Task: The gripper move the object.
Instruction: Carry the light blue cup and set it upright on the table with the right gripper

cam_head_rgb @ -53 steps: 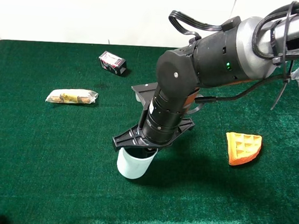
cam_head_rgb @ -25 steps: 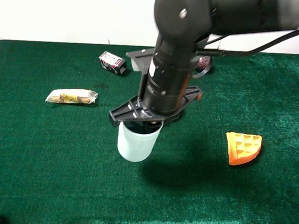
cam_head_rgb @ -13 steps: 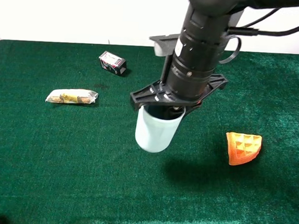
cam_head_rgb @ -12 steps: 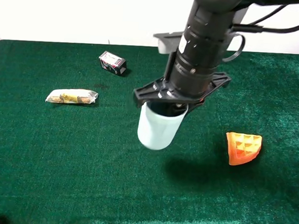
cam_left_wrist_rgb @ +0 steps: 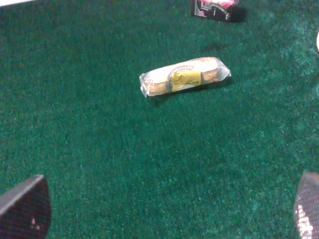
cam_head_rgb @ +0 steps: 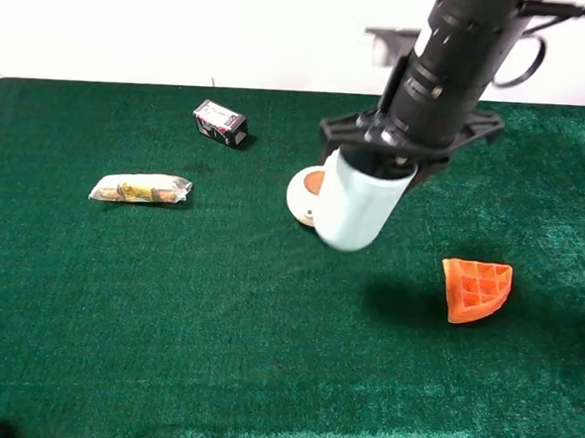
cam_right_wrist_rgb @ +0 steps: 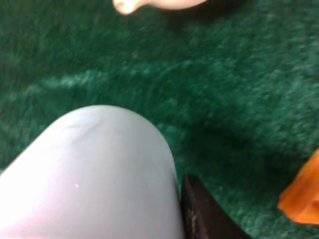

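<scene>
My right gripper (cam_head_rgb: pixel 392 158), a flat black clamp on a bulky black arm, is shut on the rim of the tall pale blue cup (cam_head_rgb: pixel 358 205). It holds the cup tilted in the air above the green cloth, right of middle. In the right wrist view the cup (cam_right_wrist_rgb: pixel 89 174) fills the near part, with one black finger (cam_right_wrist_rgb: pixel 202 215) beside it. The cream teapot (cam_head_rgb: pixel 303 191) stands just behind and left of the cup, partly hidden. My left gripper (cam_left_wrist_rgb: pixel 164 201) is open and empty above bare cloth.
A wrapped snack packet (cam_head_rgb: pixel 140 188) lies at the left, also in the left wrist view (cam_left_wrist_rgb: pixel 184 77). A black and pink box (cam_head_rgb: pixel 220 122) sits at the back left. An orange waffle toy (cam_head_rgb: pixel 477 288) lies at the right, close below the cup.
My right gripper has lifted the cup off the cloth and carried it right and toward the back. The teapot, hidden by the arm before, now shows.
</scene>
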Robot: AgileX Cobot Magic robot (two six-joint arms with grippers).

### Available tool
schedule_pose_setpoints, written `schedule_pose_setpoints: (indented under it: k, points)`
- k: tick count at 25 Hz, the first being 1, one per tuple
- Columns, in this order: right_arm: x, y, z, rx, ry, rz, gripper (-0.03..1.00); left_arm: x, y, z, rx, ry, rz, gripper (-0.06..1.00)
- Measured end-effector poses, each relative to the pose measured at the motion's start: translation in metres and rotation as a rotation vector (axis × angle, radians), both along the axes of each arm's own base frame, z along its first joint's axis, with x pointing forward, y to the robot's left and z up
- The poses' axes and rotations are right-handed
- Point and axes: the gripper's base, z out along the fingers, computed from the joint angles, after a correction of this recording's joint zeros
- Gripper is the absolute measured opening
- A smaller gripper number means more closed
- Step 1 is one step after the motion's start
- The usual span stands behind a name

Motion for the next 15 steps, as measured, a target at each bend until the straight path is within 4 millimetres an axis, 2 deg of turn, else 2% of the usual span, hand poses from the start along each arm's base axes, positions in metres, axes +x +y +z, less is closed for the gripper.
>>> schedule_pose_setpoints:
  k: [9,15]
  points:
    - [0.048,-0.039,0.036,-0.002,-0.143,-0.097,0.05,0.000,0.000,0.000,0.000,0.000,0.000,0.99]
    - [0.081,-0.071,0.037,-0.017,-0.169,-0.168,0.05,0.000,0.000,0.000,0.000,0.000,0.000,0.99]
